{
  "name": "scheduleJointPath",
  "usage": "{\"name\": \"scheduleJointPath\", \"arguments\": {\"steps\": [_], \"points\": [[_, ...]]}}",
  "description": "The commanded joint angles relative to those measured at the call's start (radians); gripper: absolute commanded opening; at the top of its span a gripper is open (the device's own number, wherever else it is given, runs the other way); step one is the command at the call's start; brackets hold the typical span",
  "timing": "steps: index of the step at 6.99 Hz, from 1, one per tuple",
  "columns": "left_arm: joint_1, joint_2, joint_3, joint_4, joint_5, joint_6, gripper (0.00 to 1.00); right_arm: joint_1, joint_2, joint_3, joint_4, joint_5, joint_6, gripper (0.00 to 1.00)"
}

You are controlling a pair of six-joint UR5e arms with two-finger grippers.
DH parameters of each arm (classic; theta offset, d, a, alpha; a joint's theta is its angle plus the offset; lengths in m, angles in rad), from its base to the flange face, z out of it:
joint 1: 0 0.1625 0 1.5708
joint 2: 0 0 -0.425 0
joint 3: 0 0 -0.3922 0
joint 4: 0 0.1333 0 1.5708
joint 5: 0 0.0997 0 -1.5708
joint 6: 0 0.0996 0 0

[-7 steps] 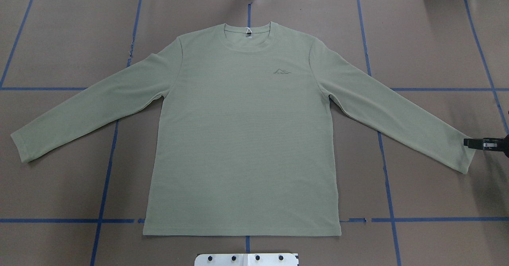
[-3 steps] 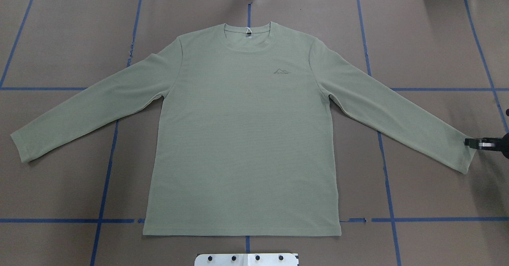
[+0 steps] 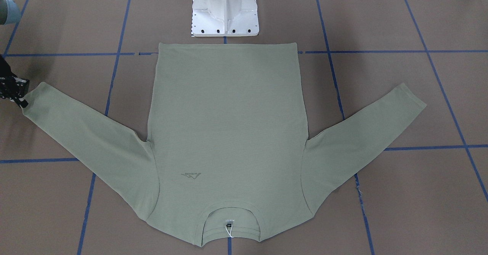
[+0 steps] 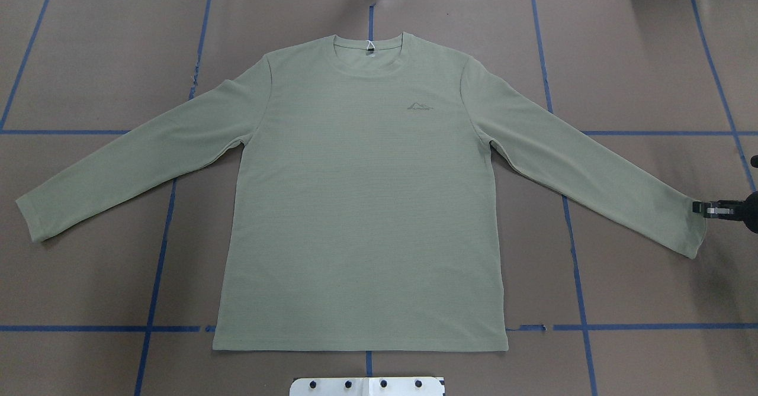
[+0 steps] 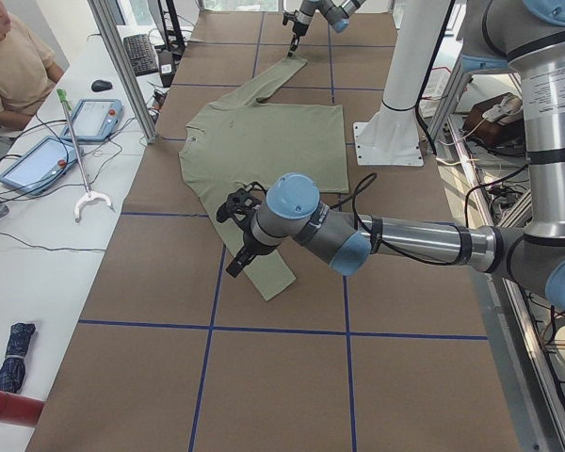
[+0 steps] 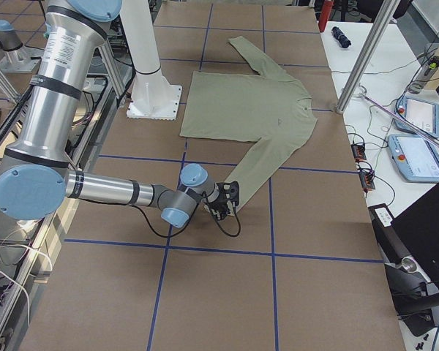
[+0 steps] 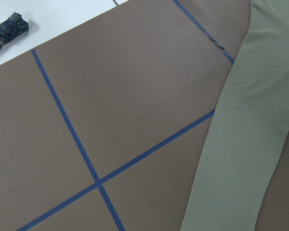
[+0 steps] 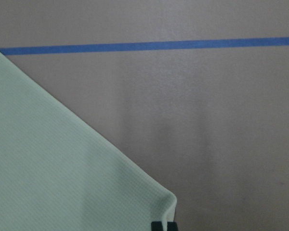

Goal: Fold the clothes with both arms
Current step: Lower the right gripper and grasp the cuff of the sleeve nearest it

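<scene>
1 shirt (image 4: 361, 206) flat; 2 arms (image 5: 405, 240); R gripper (image 4: 699, 208) at cuff (image 4: 697, 236).

Brown table (image 4: 89, 58) gridded with blue tape (image 4: 71, 328); white side bench (image 5: 38, 282)

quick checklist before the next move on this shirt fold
1. Shirt flat, front up: ok.
2. Both sleeves spread, not crossed: ok.
3. Right gripper at the right-side cuff: ok.
4. Its jaws closed on fabric: ok; the cuff corner curls up there.
5. Left gripper down at the left-side cuff: not ok, it hangs high, out beyond that cuff.
</scene>
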Motion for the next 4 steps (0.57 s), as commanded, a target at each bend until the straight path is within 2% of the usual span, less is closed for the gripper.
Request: {"name": "scheduleJointPath", "arguments": {"steps": [1, 2, 3, 4], "points": [[0.0, 0.001, 0.001, 0.0, 0.0, 0.0, 1.0, 0.001, 0.009, 0.313, -0.41, 0.007, 0.003, 0.0], [0.0, 0.002, 0.001, 0.0, 0.0, 0.0, 1.0, -0.001, 0.064, 0.43, -0.601, 0.005, 0.006, 0.0], [0.0, 0.002, 0.003, 0.0, 0.002, 0.0, 1.0, 0.001, 0.203, 0.483, -0.823, -0.001, 0.014, 0.0], [0.0, 0.004, 0.003, 0.0, 0.002, 0.0, 1.0, -0.001, 0.426, 0.476, -1.077, -0.008, 0.024, 0.0]]}}
